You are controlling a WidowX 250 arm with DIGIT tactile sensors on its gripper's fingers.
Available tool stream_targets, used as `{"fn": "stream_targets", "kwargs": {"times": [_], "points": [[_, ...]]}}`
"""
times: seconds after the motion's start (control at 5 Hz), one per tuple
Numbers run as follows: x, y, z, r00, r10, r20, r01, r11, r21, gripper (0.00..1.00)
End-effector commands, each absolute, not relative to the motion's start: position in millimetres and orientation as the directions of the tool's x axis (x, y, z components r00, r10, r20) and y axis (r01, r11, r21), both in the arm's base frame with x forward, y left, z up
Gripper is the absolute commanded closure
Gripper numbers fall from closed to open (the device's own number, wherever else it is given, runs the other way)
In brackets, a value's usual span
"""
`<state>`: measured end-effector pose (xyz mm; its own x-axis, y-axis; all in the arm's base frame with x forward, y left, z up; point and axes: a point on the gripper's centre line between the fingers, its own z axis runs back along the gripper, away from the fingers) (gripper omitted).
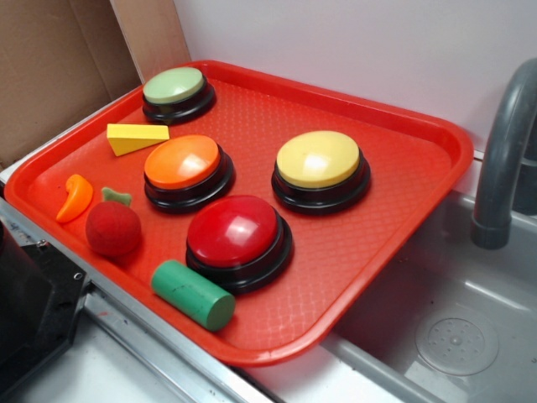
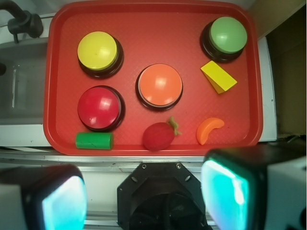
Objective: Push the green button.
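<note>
Four buttons sit on the red tray (image 1: pixel 403 243), green button (image 1: pixel 174 86) farthest back.

On the tray (image 2: pixel 53 72) sit four buttons; the green button (image 2: pixel 228 34) occupies one far corner in the wrist view, the wedge block (image 2: pixel 218 76) just before it; the cylinder (image 2: pixel 94 140), seemingly touching another button, lies at the near edge.

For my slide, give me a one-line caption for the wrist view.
Open end effector hovering above a red tray holding the green button and three other buttons, before any press.
</note>
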<state>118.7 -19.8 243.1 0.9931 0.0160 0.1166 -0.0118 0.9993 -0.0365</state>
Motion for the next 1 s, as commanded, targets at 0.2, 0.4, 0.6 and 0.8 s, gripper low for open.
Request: {"fn": "stream_targets", "kwargs": {"times": [0.2,0.4,0.6,0.8], "points": [[163,14,206,0.980,0.201,0.007,-0.201,0.980,-0.012,0.00],[191,38,197,0.947,0.315,0.062,-0.319,0.946,0.058,0.00],[220,62,183,0.918,0.360,0.168,-0.375,0.925,0.069,0.00],[233,94,155,0.894,0.404,0.195,-0.426,0.901,0.084,0.00]]}}
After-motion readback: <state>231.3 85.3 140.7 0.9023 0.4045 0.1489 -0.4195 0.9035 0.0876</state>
